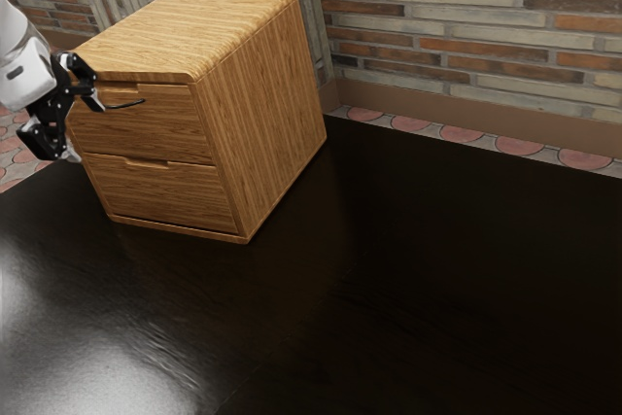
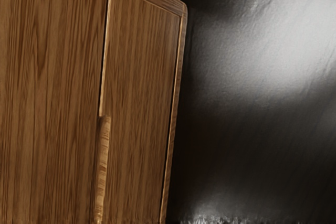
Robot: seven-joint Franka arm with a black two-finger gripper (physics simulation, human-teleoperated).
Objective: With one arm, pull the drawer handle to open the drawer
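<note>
The gripper [image 1: 93, 94] is still short of the left end of the dark drawer handle [image 1: 124, 103], at the left edge of the exterior frame; it has not yet closed on the handle. The upper drawer [image 1: 146, 131] appears to sit flush with the lower drawer [image 1: 165, 191] in the wooden cabinet [image 1: 258, 94], which stands upper left on the dark table [image 1: 408, 289]. By this evidence the approach is not yet complete, and the grasp remains to be made and the whole outward pull to be done.
</note>
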